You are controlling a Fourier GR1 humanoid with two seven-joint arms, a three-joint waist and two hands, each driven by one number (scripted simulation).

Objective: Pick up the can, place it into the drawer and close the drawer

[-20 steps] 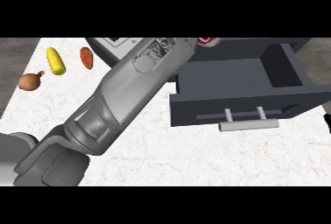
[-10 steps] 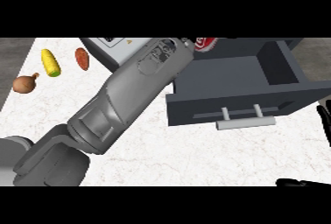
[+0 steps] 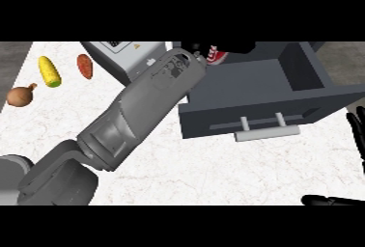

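My left forearm runs from the lower left up to the top middle, where my left hand [image 3: 201,47] is shut on the red can [image 3: 217,57]. Most of the can is hidden by the hand. It hangs over the back left corner of the open dark grey drawer [image 3: 249,84], whose pale handle [image 3: 265,131] faces me. My right hand [image 3: 355,129] shows only as straight black fingers at the right edge and the bottom right corner, open and holding nothing.
On the white counter at the left lie a yellow corn cob [image 3: 49,71], a reddish vegetable [image 3: 85,66] and a brown onion [image 3: 21,95]. A grey-white appliance [image 3: 114,52] stands behind my left forearm, left of the drawer.
The can in my left hand has sunk a little toward the drawer's back corner. Fingers of my right hand have come into view at the right edge and bottom right.
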